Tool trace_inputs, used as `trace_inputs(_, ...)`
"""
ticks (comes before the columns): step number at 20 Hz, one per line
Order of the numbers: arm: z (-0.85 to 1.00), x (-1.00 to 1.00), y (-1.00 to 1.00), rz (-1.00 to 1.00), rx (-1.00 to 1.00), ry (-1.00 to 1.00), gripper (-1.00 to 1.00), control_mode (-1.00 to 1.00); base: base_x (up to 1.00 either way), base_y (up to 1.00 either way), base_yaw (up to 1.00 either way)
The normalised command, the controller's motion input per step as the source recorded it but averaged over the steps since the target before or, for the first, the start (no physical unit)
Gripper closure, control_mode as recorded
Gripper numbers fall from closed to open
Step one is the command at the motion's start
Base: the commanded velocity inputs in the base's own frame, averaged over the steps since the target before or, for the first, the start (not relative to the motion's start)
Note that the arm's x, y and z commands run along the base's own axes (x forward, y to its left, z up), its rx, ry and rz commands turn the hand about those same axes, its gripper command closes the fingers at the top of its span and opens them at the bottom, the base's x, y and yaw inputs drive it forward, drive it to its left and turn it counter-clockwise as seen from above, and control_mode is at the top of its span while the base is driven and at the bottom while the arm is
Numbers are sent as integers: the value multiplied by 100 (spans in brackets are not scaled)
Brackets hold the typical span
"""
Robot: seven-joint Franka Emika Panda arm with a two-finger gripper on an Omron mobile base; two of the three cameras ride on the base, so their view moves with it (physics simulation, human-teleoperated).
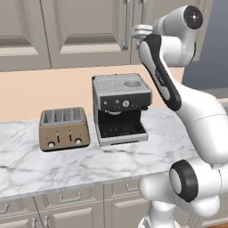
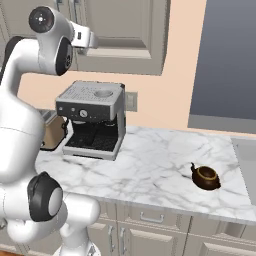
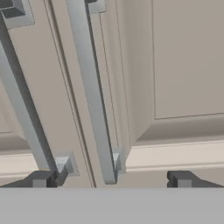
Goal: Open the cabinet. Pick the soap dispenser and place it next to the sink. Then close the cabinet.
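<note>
End effector (image 3: 110, 179) spread wide, empty, straddling cabinet (image 3: 183, 65) right door's bar handle (image 3: 92, 92), long axis vertical

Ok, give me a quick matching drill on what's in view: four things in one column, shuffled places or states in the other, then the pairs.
Things:
1. toaster
2. teapot
3. coffee machine
4. pincer

Places or states:
A. open, straddling the right door's bar handle on the shut cabinet
B. on the marble counter, nearest the sink
C. between the other two countertop things
D. at the left on the counter

Pairs: 1-D, 2-B, 3-C, 4-A
</note>
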Motion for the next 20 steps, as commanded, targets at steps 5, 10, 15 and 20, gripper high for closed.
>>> trace_inputs(5, -1, 12, 0, -4, 0, 0, -100, -100, 0, 0, 0)
trace_inputs(10, -2, 8, 0, -4, 0, 0, -100, -100, 0, 0, 0)
trace_inputs(15, -4, 11, 0, -4, 0, 0, -100, -100, 0, 0, 0)
trace_inputs(20, -6, 13, 0, -1, 0, -1, -100, -100, 0, 0, 0)
